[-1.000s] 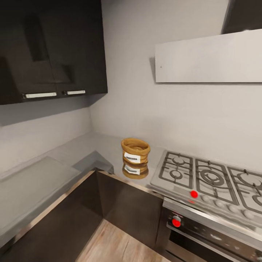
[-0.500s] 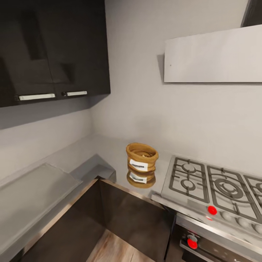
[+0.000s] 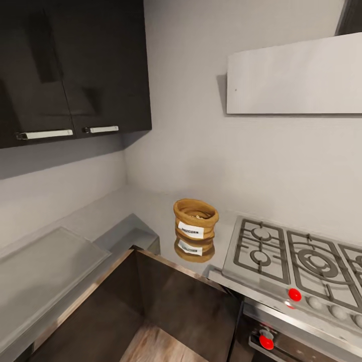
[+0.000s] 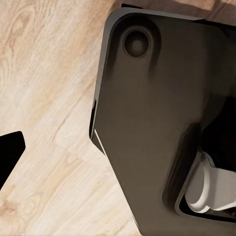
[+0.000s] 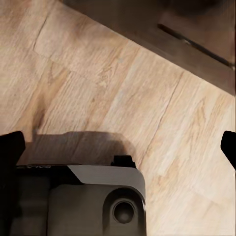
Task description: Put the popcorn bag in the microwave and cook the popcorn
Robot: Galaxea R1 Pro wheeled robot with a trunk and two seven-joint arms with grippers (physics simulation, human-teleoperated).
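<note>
The popcorn bag (image 3: 195,225), a squat orange-tan sack with a rolled rim and a white label, stands upright on the glossy grey countertop (image 3: 151,203) just left of the hob. A few pale bits show inside its mouth. The microwave is out of view. In the left wrist view one black fingertip (image 4: 10,152) of my left gripper (image 4: 118,152) sits at the picture's edge, over the wooden floor. My right gripper (image 5: 118,145) is open, its fingertips (image 5: 10,145) wide apart above the floor, holding nothing.
A steel gas hob (image 3: 296,256) with red knobs (image 3: 294,294) lies right of the bag, with an oven front (image 3: 301,347) below it. Dark wall cabinets (image 3: 75,65) and a pale hood (image 3: 296,80) hang above. My dark base (image 4: 147,123) stands on the wooden floor (image 5: 123,73).
The head camera has swung, so the bag and hob sit further right and lower in the picture than one second ago. The bag itself has not moved on the countertop.
</note>
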